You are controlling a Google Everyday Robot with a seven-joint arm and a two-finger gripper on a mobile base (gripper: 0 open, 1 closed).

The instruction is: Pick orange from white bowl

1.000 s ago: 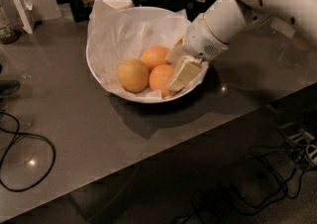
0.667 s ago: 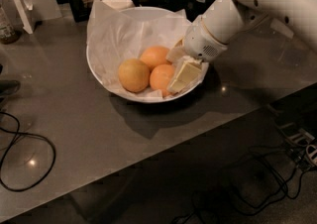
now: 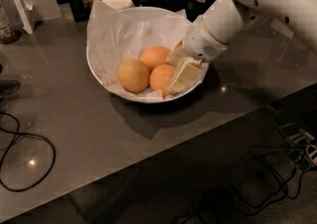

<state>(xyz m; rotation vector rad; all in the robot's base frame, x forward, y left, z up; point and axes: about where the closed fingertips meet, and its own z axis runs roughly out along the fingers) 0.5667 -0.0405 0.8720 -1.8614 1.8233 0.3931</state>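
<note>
camera view.
bowl [image 3: 124, 94]: lined with paper [image 3: 111, 29], on counter [image 3: 74, 134].
orange [image 3: 161, 78]: inside bowl, by its right front rim; touching paler fruit [image 3: 155, 56] behind, just beside yellowish fruit [image 3: 133, 75] at bowl's left.
gripper [image 3: 178, 72]: low over bowl's right rim, against orange; grip open, exact width cannot be told.
risks, as judged: knocking orange toward bowl's centre; catching paper in the grasp; closing on paler fruit instead; pressing rim and tipping bowl.
</note>
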